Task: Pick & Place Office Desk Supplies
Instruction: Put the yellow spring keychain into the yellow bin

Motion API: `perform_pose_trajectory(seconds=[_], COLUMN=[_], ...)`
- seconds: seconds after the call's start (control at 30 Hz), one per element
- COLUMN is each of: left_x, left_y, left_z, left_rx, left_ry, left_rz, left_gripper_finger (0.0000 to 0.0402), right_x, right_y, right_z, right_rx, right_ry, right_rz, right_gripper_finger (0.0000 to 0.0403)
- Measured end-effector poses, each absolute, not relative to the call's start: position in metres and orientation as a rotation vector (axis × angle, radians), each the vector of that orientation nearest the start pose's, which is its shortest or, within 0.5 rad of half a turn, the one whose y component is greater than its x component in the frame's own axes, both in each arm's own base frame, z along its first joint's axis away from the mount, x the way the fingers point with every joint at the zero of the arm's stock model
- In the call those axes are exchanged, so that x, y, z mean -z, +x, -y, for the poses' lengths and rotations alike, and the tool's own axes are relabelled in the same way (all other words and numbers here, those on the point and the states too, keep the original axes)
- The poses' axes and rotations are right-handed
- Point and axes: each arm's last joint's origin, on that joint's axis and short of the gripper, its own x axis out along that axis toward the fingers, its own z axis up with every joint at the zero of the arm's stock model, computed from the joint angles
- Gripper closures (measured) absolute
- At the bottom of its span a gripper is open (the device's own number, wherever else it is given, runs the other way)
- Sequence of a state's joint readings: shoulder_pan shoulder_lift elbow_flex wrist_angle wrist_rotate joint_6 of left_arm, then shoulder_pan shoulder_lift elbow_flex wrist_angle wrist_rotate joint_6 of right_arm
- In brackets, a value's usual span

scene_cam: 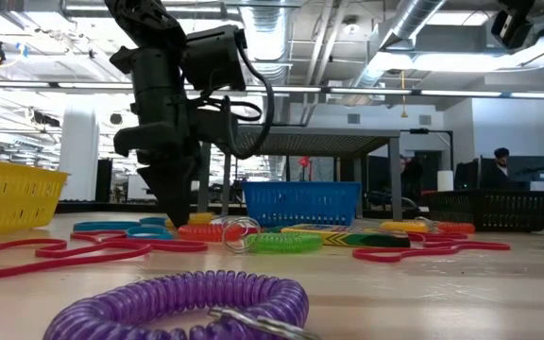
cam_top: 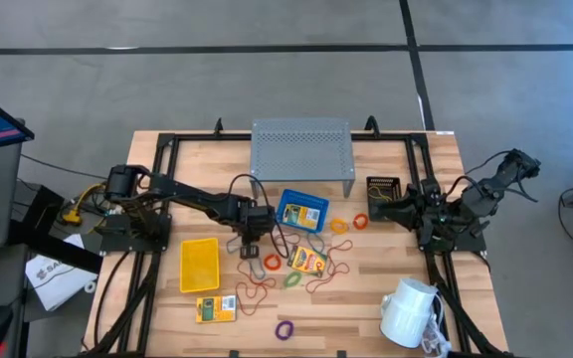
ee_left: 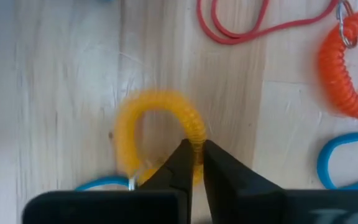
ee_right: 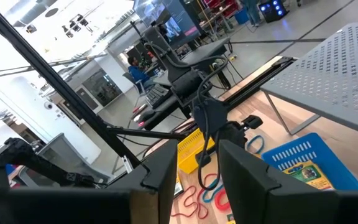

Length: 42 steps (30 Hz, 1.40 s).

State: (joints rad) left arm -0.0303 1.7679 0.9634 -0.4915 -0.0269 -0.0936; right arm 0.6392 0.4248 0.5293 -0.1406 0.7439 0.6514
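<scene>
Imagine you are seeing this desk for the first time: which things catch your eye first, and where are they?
The left gripper stands out first, down on the table between the yellow bin and the blue bin, its fingers pinched on a yellow coil loop. Around it, coloured loops litter the wood, a purple coil loop nearest the front edge. The white mug lies front right.

Two dark jointed robot arms wearing loose black cabling

The matte black left arm [cam_top: 192, 202] is carrying looping black cables, with yellow wiring showing by its base; its gripper [ee_left: 194, 163] is showing tapered black fingers. The black right arm [cam_top: 466, 199] is showing blocky fingers.
</scene>
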Motion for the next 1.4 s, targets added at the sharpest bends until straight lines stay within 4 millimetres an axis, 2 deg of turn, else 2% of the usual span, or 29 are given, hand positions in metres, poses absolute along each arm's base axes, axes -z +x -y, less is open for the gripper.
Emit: perform_pose_trajectory(seconds=[0.27, 0.43, 0.53, 0.67, 0.83, 1.03, 1.2, 1.4], left_x=[-0.14, -0.163, -0.185, -0.212, -0.246, -0.274, -0.279, -0.269], left_y=[0.309, 0.305, 0.3, 0.285, 0.256, 0.216, 0.194, 0.185], left_z=[0.015, 0.018, 0.017, 0.015, 0.018, 0.034, 0.055, 0.074], left_rx=[-0.061, -0.078, -0.112, -0.144, -0.146, -0.014, 0.066, 0.09], left_ry=[-0.051, -0.025, -0.024, -0.063, -0.166, -0.257, -0.259, -0.216], left_rz=[-1.282, -1.202, -1.129, -1.072, -1.022, -1.029, -1.113, -1.246], left_gripper_finger=[0.0396, 0.04, 0.04, 0.0401, 0.0401, 0.0401, 0.0401, 0.0401], right_x=[-0.295, -0.295, -0.295, -0.295, -0.295, -0.295, -0.294, -0.296], right_y=[0.097, 0.097, 0.097, 0.097, 0.097, 0.097, 0.098, 0.1], right_z=[-0.047, -0.047, -0.047, -0.047, -0.047, -0.046, -0.043, -0.04], right_rx=[0.126, 0.124, 0.124, 0.125, 0.125, 0.131, 0.162, 0.189], right_ry=[0.631, 0.634, 0.634, 0.631, 0.628, 0.613, 0.601, 0.611], right_rz=[0.015, 0.019, 0.019, 0.018, 0.019, 0.016, 0.02, 0.042], right_gripper_finger=[0.0287, 0.0287, 0.0287, 0.0287, 0.0287, 0.0287, 0.0287, 0.0287])
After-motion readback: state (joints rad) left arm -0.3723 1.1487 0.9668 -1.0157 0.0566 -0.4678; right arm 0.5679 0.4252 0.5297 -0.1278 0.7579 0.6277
